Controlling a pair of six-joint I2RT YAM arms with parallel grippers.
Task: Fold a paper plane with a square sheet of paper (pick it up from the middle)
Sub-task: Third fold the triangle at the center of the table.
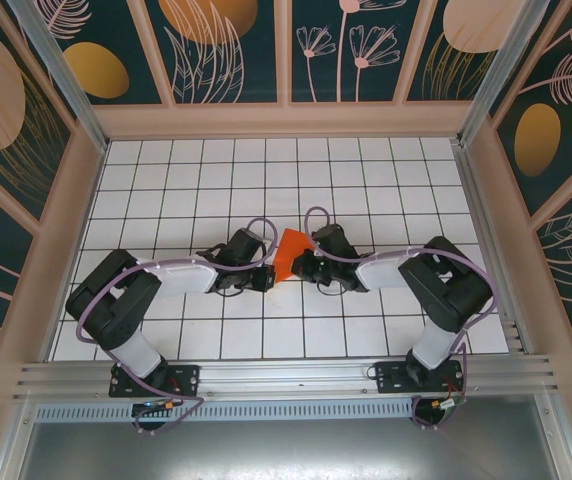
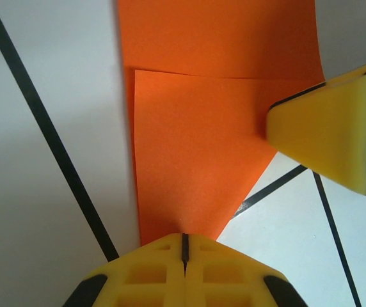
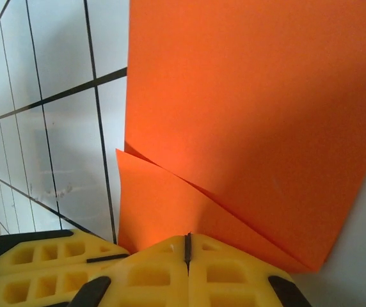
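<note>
The square sheet of paper (image 1: 292, 250) is bright orange and lies partly folded on the white grid table, between the two wrists. In the left wrist view the sheet of paper (image 2: 196, 160) shows a flap folded over a lower layer, with a straight crease across the top. My left gripper (image 2: 184, 238) is shut, its tips set against the paper's near corner. My right gripper (image 3: 187, 240) is shut too, touching the paper (image 3: 253, 115) where a folded flap meets the larger layer. One right finger (image 2: 324, 131) rests on the paper's right edge. Whether either pinches the paper I cannot tell.
The table (image 1: 266, 170) is white tiles with dark grid lines, boxed in by beige frames and patterned walls. An aluminium rail (image 1: 286, 375) runs along the near edge by the arm bases. The left gripper (image 1: 266, 279) and right gripper (image 1: 300, 268) nearly touch.
</note>
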